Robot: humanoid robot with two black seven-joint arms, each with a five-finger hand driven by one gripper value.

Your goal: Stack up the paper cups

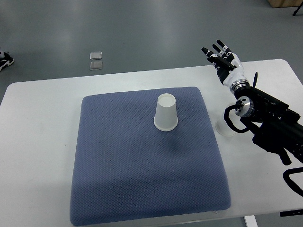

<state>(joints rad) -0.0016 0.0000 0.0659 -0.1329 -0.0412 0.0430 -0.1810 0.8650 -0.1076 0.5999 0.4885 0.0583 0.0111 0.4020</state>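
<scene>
Here, one white paper cup [166, 112] upside down on the blue-grey quilted mat [128, 179], wide mouth pressed to the fabric and narrow closed base turned up toward the camera. Long axis upright, leaning a little in the picture only because of the steep downward view. Placed in the upper middle part of the mat, right of its centre line, clear of every edge.

Just off the mat's right edge, on the bare white table [42, 123], a second pale round rim or cup [225, 127], partly hidden under the forearm; too covered to tell its orientation or whether it stands on mouth or base.

Coming in from the right edge, the right arm [277, 127], black and bulky, with cables looped beside the wrist joint. At its end the right hand [226, 64], raised over the table's far right part, fingers spread and extended, pointing up and left in the picture, holding nothing. Well apart from the upturned cup on the mat, with no contact with the partly hidden one below the forearm either, as far as can be seen.

No left arm in view.

Beyond the table, grey floor with two small square metal plates [96, 60] set one above the other, and at the far left edge the toe of a dark shoe [5, 60] with white trim.
</scene>
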